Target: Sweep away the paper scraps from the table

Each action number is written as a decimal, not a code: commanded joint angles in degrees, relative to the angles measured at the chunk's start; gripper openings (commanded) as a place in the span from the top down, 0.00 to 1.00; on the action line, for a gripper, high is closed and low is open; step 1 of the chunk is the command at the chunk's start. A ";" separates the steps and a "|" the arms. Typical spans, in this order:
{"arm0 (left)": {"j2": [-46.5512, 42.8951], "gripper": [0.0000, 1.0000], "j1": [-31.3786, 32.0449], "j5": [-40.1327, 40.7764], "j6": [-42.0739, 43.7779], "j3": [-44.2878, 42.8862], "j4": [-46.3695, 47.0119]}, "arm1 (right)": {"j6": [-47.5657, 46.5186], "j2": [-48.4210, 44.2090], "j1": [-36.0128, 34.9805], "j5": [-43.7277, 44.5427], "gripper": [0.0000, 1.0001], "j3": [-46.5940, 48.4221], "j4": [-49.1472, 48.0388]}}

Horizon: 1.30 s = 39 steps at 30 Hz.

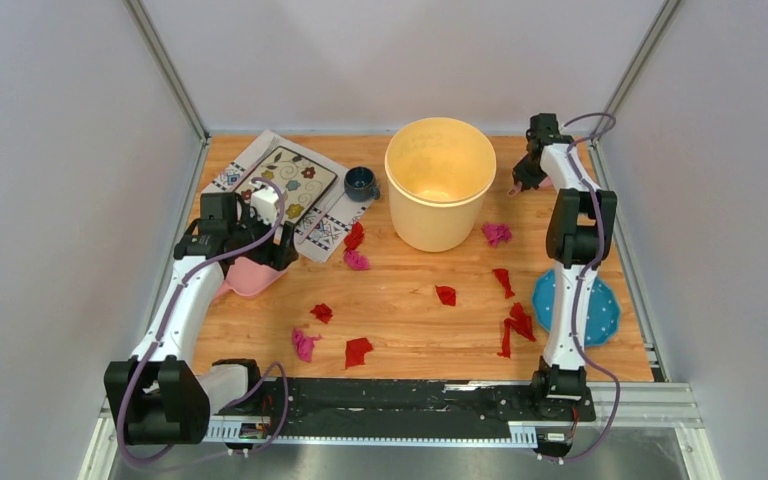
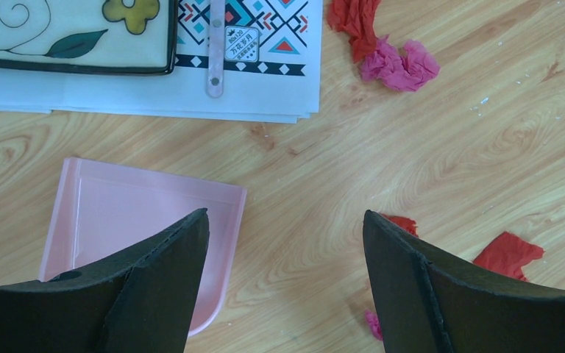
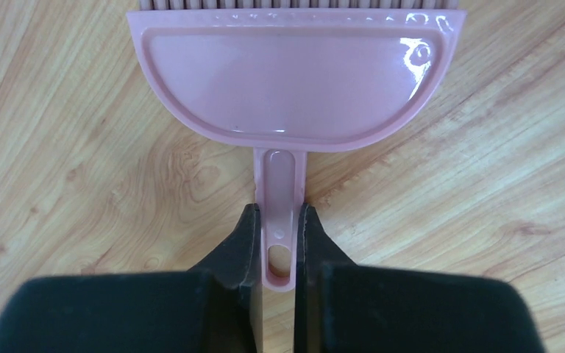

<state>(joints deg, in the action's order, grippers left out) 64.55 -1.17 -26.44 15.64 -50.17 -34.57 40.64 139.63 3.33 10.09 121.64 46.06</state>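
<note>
Right wrist view: brush pinched by its handle, dustpan waiting on the left

The right hand (image 3: 277, 213) is pressed together on the thin handle of the pink brush (image 3: 294, 81), at the far right corner of the counter (image 1: 410, 310). The brush lies flat on the wood with its bristles pointing away from the hand. Gripping the end of the handle probably leaves the wide head free to push paper.

The left hand (image 2: 285, 217) is spread wide and holds nothing. It hovers partly over the pink dustpan (image 2: 140, 213), which lies at the left, just on the near side of the white placemat (image 2: 191, 103). I judge that it is placed so in order to take the dustpan.

The paper scraps (image 1: 358, 350), red and magenta, are not yet swept. They lie scattered over the middle and near part of the counter, between the two arms. Two are just beside the placemat's corner and one is near the cream bucket (image 1: 440, 185). The bucket stands open at the far middle, perhaps to receive what is collected.
</note>
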 commanded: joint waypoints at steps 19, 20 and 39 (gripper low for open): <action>-1.45 0.18 -0.24 -5.64 0.36 -4.93 -3.40 | -11.27 -37.93 0.19 -8.76 1.00 -26.72 -15.93; -1.54 0.18 -0.24 -6.25 0.62 -5.37 -4.10 | -11.90 -39.77 -0.08 -9.20 1.00 -26.46 -14.87; -12.43 0.09 4.42 -11.72 34.42 -20.93 -19.91 | -15.07 -62.90 -29.77 -12.20 1.00 -27.34 -1.42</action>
<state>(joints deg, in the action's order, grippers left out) 55.05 2.70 -41.28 33.26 -70.83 -48.14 26.44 79.24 -19.40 -1.89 94.52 41.87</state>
